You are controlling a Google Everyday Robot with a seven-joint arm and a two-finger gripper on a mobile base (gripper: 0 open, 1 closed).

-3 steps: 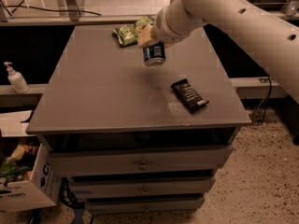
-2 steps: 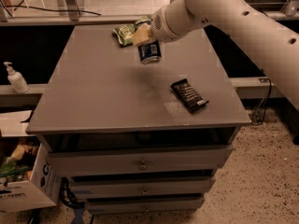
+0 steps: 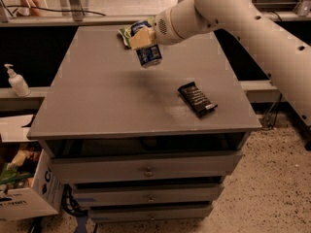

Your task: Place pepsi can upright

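While fast in the closed hand (image 3: 144,40), the pepsi can (image 3: 149,56) slightly farther left above the table (image 3: 97,96), tilted.

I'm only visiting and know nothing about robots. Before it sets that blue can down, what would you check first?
1. Grip: the gripper, over the far part of the table, is closed on the pepsi can: ok.
2. Can vertical: it hangs tilted: not ok.
3. Can resting on the tabletop: it is held above the surface: not ok.
4. Landing spot: nothing lies on the tabletop directly under the can: ok.
5. Neighbours: the green snack bag sits close behind the gripper, and the black snack bar wrapper lies well apart: ok, but mind the bag.
6. Which end of the can points down: cannot tell.
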